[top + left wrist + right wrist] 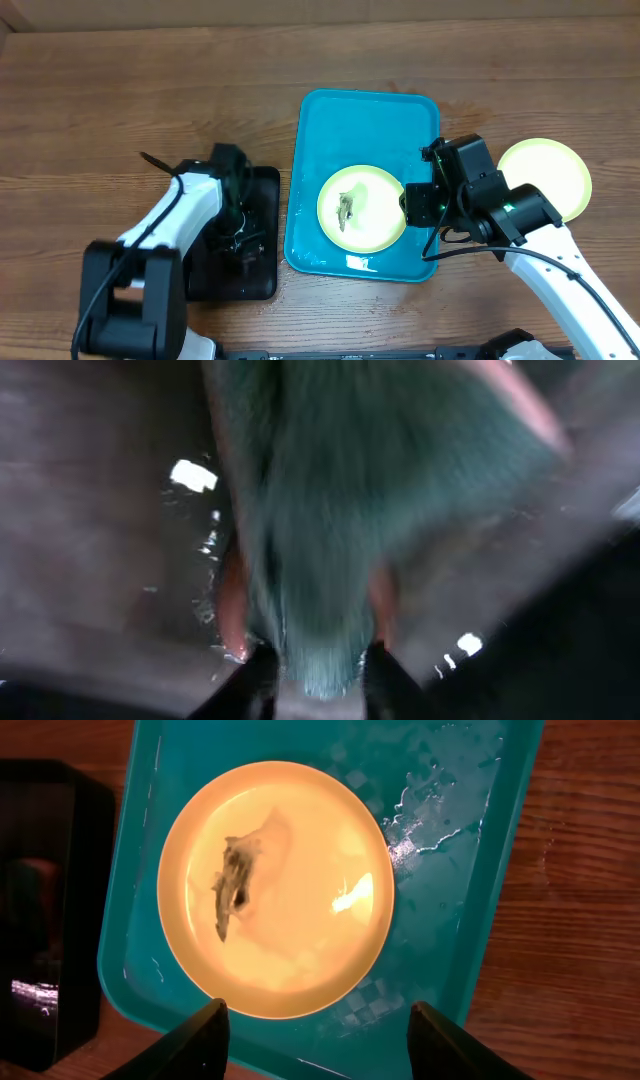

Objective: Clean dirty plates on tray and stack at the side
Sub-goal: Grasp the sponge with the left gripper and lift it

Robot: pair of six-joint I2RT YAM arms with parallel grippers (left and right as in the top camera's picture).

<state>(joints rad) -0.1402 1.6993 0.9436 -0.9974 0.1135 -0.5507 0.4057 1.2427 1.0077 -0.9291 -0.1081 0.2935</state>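
A pale yellow-green plate with a dark greenish-brown smear lies in the blue tray. Another plate, with no smear showing, rests on the wood right of the tray. My right gripper hovers open over the tray's right side, its fingertips straddling the smeared plate's rim with nothing between them. My left gripper points down over the black tray and is closing on a blurred teal cloth that fills the gap between its fingers.
The black tray sits just left of the blue tray. Water film and droplets glisten on the blue tray's floor. Bare wood table lies around both trays.
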